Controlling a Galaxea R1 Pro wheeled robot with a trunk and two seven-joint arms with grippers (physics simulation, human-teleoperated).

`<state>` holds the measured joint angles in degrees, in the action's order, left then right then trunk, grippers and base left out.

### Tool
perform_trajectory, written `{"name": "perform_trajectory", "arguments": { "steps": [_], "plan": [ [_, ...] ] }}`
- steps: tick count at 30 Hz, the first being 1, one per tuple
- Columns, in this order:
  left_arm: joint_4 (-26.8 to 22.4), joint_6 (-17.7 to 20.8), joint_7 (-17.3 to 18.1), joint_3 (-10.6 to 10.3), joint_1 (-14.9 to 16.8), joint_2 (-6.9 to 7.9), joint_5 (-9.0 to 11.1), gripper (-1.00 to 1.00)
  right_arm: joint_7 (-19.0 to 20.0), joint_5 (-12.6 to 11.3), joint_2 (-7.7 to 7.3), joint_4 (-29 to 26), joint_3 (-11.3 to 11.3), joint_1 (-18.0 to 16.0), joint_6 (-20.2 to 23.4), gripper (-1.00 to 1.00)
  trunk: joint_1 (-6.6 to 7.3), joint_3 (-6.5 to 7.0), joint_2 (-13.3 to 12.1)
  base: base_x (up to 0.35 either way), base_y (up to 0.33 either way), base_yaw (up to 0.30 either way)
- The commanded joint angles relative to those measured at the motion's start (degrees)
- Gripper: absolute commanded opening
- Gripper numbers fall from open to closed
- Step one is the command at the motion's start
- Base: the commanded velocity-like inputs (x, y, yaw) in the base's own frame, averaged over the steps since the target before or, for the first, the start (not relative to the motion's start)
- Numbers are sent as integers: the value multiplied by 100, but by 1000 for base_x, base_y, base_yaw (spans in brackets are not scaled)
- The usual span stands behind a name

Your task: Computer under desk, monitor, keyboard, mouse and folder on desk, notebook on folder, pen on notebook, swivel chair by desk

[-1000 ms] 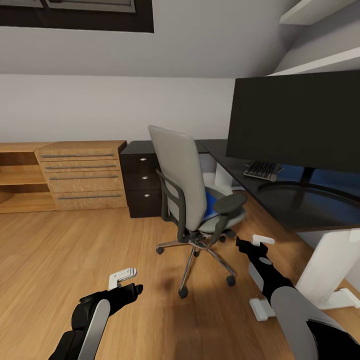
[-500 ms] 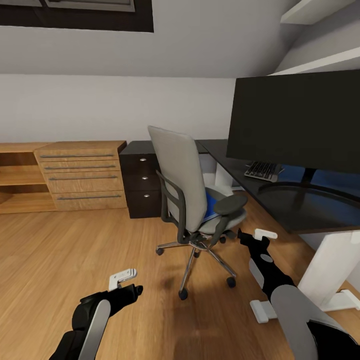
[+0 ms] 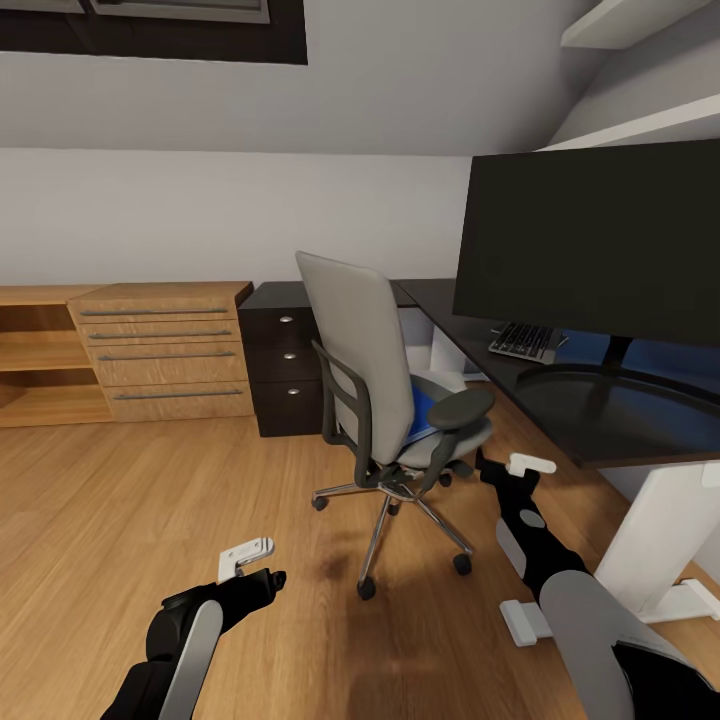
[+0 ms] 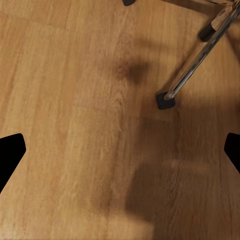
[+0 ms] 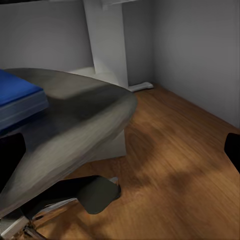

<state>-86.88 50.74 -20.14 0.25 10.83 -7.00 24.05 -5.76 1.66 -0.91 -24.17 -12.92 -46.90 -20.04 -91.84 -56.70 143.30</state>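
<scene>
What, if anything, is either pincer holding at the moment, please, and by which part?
Nothing is held. The left pincer is open above bare floor, and the right pincer is open beside the chair, short of the folder.

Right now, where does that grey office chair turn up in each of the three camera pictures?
Head view: the swivel chair stands mid-picture, left of the desk, with the blue folder on its seat.
Left wrist view: one chrome leg of its base ends in a caster on the wood floor.
Right wrist view: its seat edge is close up, the folder on it.
Shared landmark: the wood floor.
</scene>
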Motion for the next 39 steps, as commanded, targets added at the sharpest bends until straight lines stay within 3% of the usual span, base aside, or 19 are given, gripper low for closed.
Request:
{"name": "perform_trajectory", "arguments": {
  "steps": [1, 20, 39],
  "plan": [
    [-5, 17, -51, 2, 2, -2, 59, 100, -8, 18, 2, 7, -11, -4, -33, 100, 1, -6, 2, 0, 0, 0],
    [-4, 15, -45, 10, 2, -1, 68, 100, 4, 8, 3, 10, -9, -3, -86, 100, 1, -6, 2, 99, 0, 0],
    [4, 15, -51, 10, 2, 2, 76, 100, -30, 11, 55, 30, 6, -3, -79, 100, 1, 18, 2, 7, 0, 45]
  ]
}}
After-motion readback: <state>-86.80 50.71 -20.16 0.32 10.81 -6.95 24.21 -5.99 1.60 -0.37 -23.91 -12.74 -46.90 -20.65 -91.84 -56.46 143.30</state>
